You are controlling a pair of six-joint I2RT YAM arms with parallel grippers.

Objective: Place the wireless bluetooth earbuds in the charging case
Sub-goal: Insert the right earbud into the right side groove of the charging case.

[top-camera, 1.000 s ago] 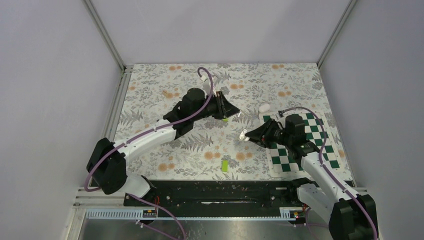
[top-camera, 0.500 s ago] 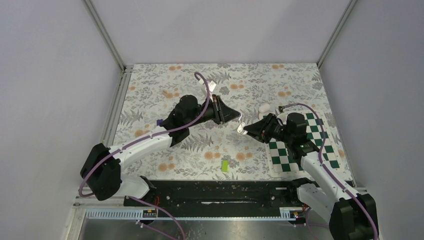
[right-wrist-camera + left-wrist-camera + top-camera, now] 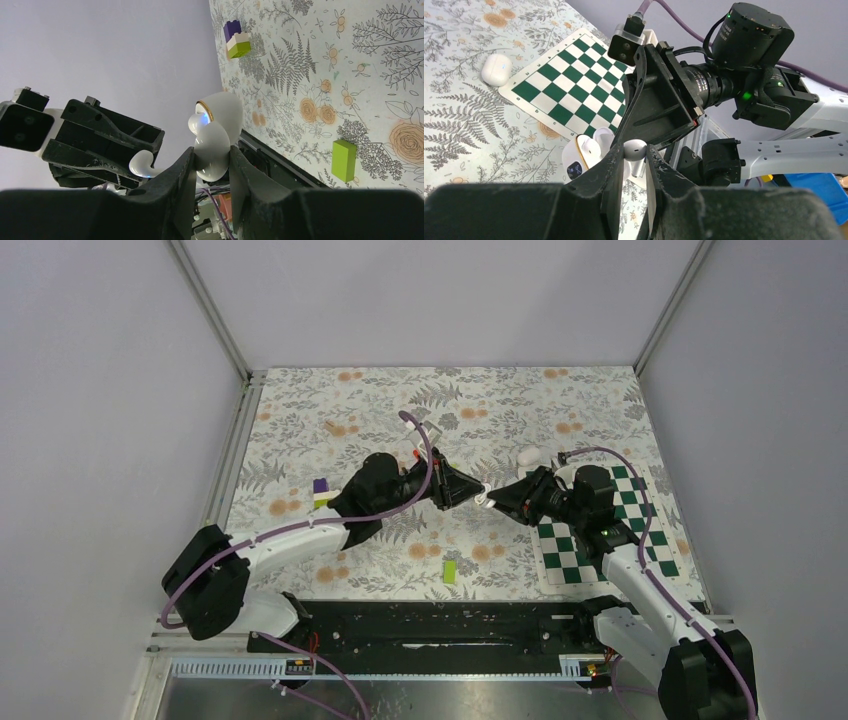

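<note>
Left hand: pinching earbud, pointing to 3 o'clock.
Right hand: clamping open case, pointing to 9 o'clock.
Counter: showing floral print.

- A robotics lab test cell: a floral table cover boxed in by plain grey panels and metal frame posts.
- Along the cover's near edge, a black mounting rail carrying two robot arms.
- On the cover's right side, a green-and-white checkerboard mat.

Left of the mat, above the worktop, the left claw and right claw meet tip to tip, an earbud in the former, the charging case in the latter. A second case lies just off the mat's far left corner, a block left of its near edge, stacked blocks well beyond.
</note>
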